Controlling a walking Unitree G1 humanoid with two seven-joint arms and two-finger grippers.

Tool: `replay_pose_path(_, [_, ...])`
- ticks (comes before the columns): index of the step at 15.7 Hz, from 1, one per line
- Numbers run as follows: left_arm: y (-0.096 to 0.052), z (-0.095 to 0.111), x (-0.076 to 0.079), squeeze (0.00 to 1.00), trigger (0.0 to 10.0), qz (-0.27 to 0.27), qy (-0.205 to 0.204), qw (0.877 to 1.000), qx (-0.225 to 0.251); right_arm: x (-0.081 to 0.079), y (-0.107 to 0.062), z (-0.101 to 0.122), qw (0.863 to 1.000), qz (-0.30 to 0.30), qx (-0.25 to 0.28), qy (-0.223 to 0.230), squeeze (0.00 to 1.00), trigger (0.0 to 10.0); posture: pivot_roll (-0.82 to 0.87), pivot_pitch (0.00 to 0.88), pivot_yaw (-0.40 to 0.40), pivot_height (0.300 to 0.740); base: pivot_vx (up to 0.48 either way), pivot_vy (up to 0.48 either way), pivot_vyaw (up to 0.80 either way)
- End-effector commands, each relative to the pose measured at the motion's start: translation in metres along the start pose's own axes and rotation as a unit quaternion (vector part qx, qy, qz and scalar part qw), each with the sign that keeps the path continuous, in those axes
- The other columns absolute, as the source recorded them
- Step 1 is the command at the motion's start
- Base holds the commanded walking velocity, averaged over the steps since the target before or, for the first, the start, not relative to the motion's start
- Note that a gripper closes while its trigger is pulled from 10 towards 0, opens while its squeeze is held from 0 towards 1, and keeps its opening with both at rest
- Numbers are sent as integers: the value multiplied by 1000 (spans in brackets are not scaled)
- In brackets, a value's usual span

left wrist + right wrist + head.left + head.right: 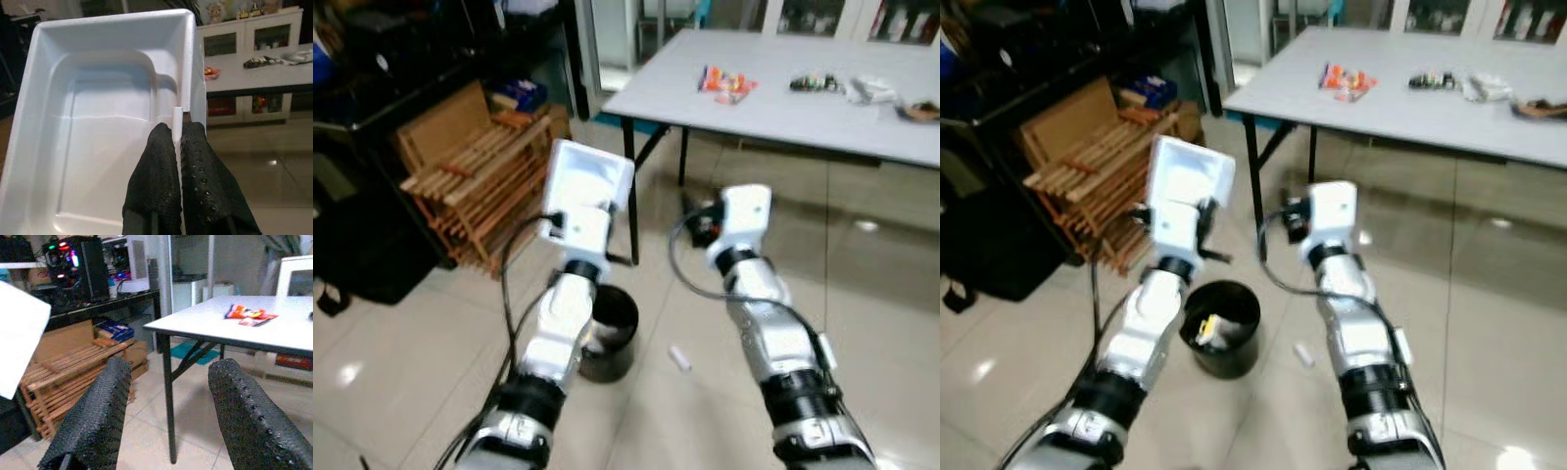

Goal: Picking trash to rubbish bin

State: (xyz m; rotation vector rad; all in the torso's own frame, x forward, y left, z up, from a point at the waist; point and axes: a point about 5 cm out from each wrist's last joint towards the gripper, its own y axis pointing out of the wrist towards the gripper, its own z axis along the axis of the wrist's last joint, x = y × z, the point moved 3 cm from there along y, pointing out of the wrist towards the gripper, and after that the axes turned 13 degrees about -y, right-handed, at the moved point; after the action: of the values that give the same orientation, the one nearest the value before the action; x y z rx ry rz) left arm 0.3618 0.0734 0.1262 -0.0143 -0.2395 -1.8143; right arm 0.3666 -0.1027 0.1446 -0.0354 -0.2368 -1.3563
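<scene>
- The left gripper (pixel 177 142) is closed on one rim of a white foam tray (pixel 589 176), held above the black rubbish bin (pixel 1222 328). The thin rim could crack or slip.
- Released off-centre, the wide tray may catch the bin's edge and fall to the floor.
- The right gripper (pixel 168 404) is wide open, empty, near the table (pixel 783 98).

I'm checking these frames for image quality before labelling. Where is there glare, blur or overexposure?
Left eye view: soft overall, ceiling lights glare on the glossy floor tiles, and the white foam tray is blown out. Left wrist view: the left pincer, pinching the tray's edge, is sharp, while the background is softer. Right wrist view: the right pincer fingers are slightly blurred, and the tray's corner is washed out.
</scene>
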Motion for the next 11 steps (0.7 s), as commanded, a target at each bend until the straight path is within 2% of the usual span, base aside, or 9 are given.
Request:
replay_pose_path(1, [0, 4, -15, 0, 10000, 17, 10, 1000, 3, -13, 3, 6, 1000, 18, 6, 2, 0, 10000, 29, 19, 83, 740, 296, 0, 0])
replay_pose_path(11, [1, 4, -15, 0, 10000, 18, 10, 1000, 3, -12, 4, 7, 1000, 18, 7, -1, 0, 10000, 28, 20, 80, 740, 297, 0, 0])
